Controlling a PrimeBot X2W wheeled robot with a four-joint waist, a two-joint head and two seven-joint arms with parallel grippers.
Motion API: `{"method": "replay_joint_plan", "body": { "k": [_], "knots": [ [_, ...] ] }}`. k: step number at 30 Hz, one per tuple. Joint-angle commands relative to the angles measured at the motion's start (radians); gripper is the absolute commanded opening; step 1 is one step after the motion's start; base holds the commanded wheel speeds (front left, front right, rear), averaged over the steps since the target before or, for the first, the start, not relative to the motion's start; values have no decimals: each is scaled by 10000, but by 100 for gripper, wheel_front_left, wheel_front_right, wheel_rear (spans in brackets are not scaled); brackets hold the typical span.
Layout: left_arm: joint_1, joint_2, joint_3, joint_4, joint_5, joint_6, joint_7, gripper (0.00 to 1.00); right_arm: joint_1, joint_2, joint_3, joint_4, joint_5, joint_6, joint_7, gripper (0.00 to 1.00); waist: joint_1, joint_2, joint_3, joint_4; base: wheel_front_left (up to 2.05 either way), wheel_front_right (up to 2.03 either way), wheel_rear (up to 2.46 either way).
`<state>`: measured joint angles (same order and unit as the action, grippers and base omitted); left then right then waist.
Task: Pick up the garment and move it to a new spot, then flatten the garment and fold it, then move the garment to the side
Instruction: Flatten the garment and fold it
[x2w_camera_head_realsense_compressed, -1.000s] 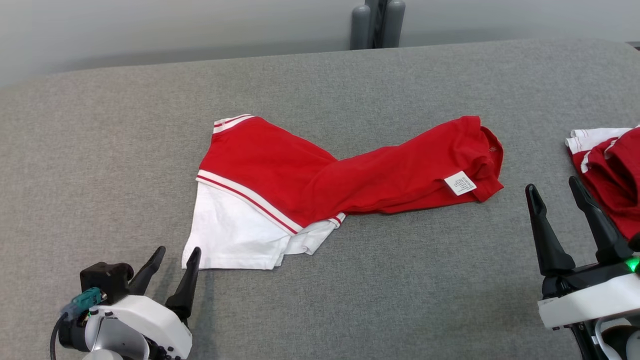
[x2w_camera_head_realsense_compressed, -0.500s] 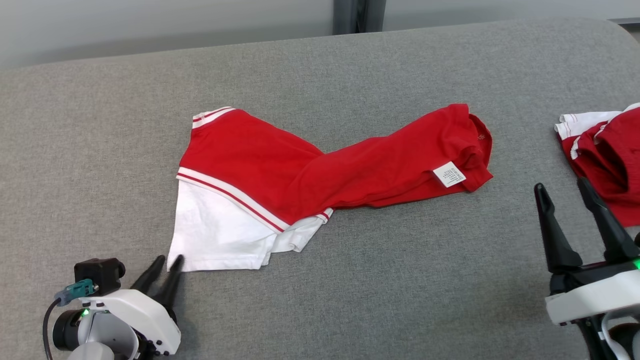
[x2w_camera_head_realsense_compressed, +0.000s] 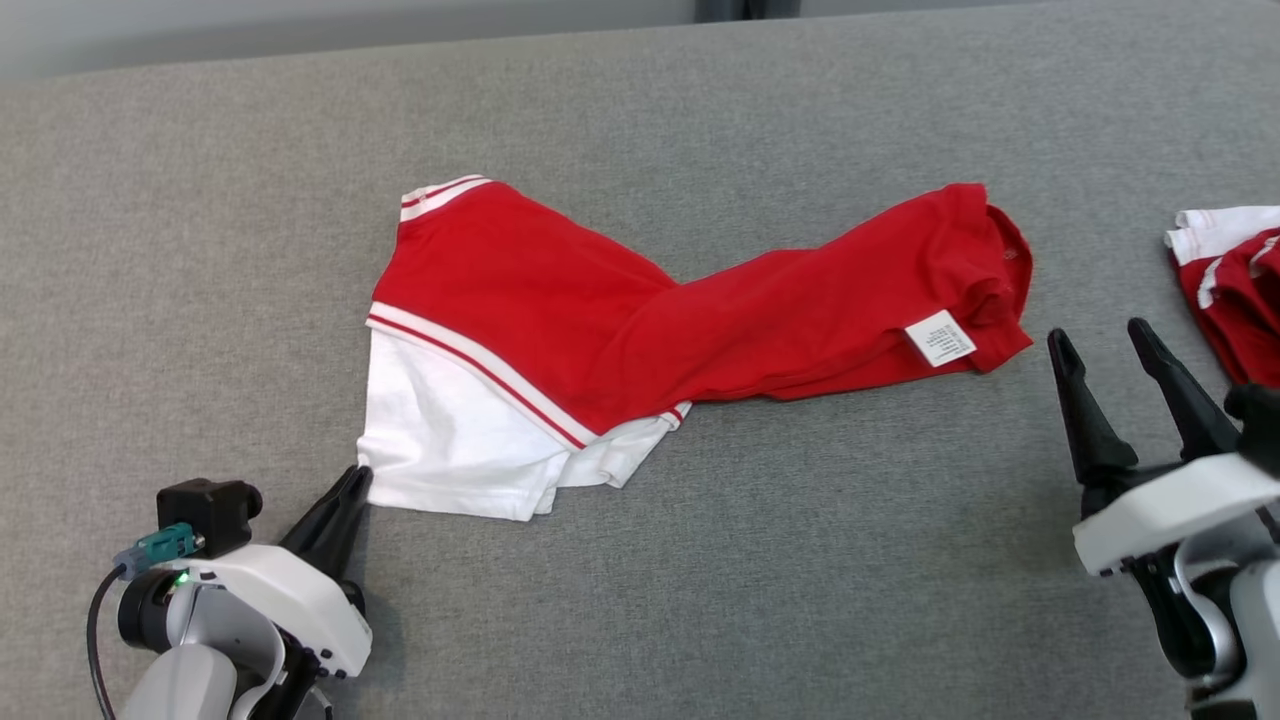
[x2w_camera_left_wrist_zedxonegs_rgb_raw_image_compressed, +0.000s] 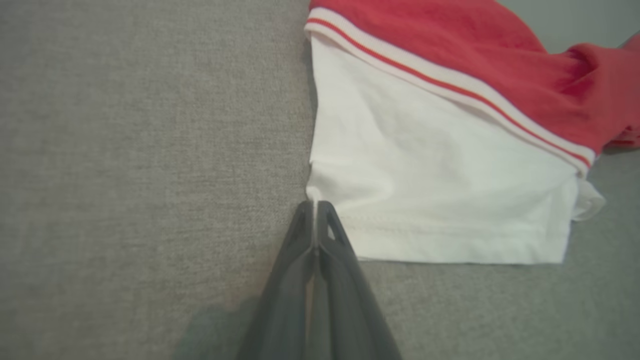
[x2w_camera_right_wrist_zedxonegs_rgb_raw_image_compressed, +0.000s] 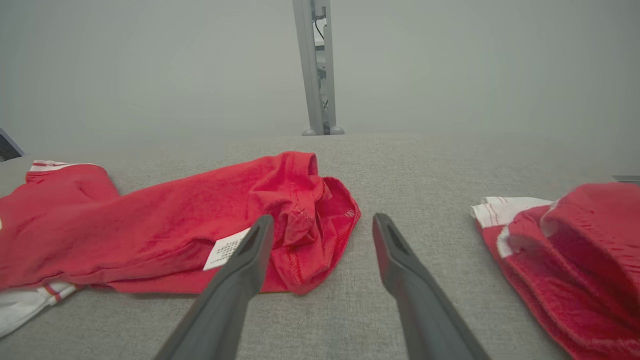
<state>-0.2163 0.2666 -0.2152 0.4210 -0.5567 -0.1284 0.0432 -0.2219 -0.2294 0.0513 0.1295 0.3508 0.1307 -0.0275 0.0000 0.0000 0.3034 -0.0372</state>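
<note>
**Jaws: left pinched on the hem corner, right apart and empty**

The left jaws are together, their tips clamped on the very corner of the white hem of the red-and-white garment. The bite looks thin. The right jaws stand apart, holding nothing, just right of the garment's red end, which bears the care label.

The garment lies twisted on the desk, its long axis running from the near-left hem to the far-right red end. Judgement: each arm is nearer one end. A second red-and-white pile lies beyond the right jaws.
</note>
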Motion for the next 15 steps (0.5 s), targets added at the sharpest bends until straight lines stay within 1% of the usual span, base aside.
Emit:
{"method": "replay_joint_plan", "body": {
  "k": [1, 8, 9, 10, 12, 13, 14, 15],
  "knots": [
    [-140, 67, -65, 151, -50, 32, 21, 0, -361, -112, 149, 367, 111, 1, -106, 100, 0, 0, 157, 148, 0, 0, 0],
    [-512, 86, -317, 335, -77, 19, -235, 0, -1600, -403, 965, 1984, 408, -1, -548, 100, 0, 0, 457, 440, 0, 0, 0],
    [-539, 99, -337, 371, -89, 18, -286, 0, -1719, -417, 1073, 2184, 463, -1, -554, 90, 0, 0, 472, 459, 0, 0, 0],
    [-562, 105, -360, 401, -109, 17, -342, 0, -1834, -473, 1175, 2388, 490, -1, -550, 49, 0, 0, 486, 476, 0, 0, 0],
    [-629, 120, -419, 466, -147, 16, -429, 0, -2069, -576, 1306, 2720, 581, -1, -670, 36, 0, 0, 504, 511, 0, 0, 0],
    [-660, 127, -440, 482, -164, 18, -472, 0, -2140, -581, 1391, 2890, 644, -1, -687, 16, 0, 0, 507, 522, 0, 0, 0],
    [-689, 133, -464, 497, -187, 16, -517, 0, -2216, -612, 1450, 3002, 680, 1, -766, 0, 0, 0, 510, 535, 0, 0, 0],
    [-710, 133, -476, 511, -196, 15, -561, 0, -2290, -643, 1475, 3124, 744, -1, -844, 0, 0, 0, 510, 552, 0, 0, 0]
  ]
}}
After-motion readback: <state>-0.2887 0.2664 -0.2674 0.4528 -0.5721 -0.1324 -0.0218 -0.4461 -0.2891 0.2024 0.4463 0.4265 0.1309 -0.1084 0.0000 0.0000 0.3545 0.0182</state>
